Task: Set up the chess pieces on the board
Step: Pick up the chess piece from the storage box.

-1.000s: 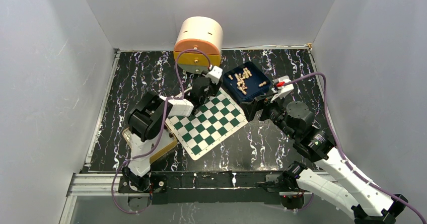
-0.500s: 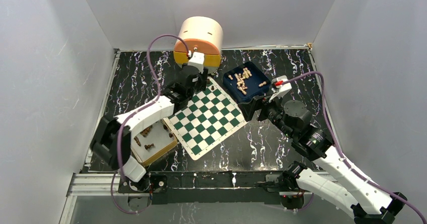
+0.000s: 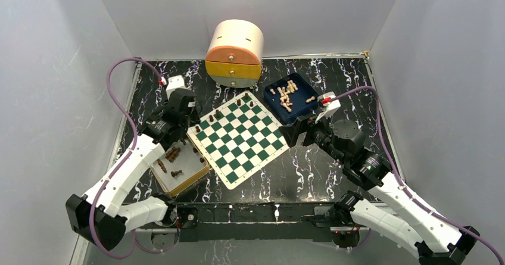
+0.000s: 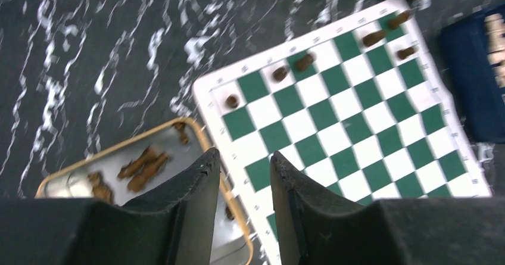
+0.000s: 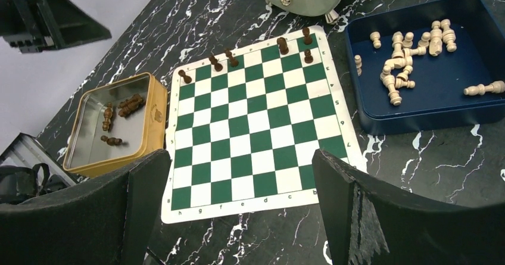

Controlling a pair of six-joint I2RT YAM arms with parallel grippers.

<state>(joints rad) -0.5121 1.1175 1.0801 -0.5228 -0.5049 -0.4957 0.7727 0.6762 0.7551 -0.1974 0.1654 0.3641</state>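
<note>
Marbled table is carrying the board, partly set. Left gripper, slightly parted and empty, is hovering near the tray. Next probably calls for lowering onto a piece.

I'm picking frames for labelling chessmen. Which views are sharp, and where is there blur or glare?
Left wrist view: motion-blurred, the dark brown wooden chess pieces on the green-and-white chessboard look smeared. Right wrist view: sharp; the tan-rimmed metal tray has a reflective floor. Top view: evenly lit, in focus, but pieces tiny.

The chess pieces look wooden, the board matt, the tray shiny metal.
</note>
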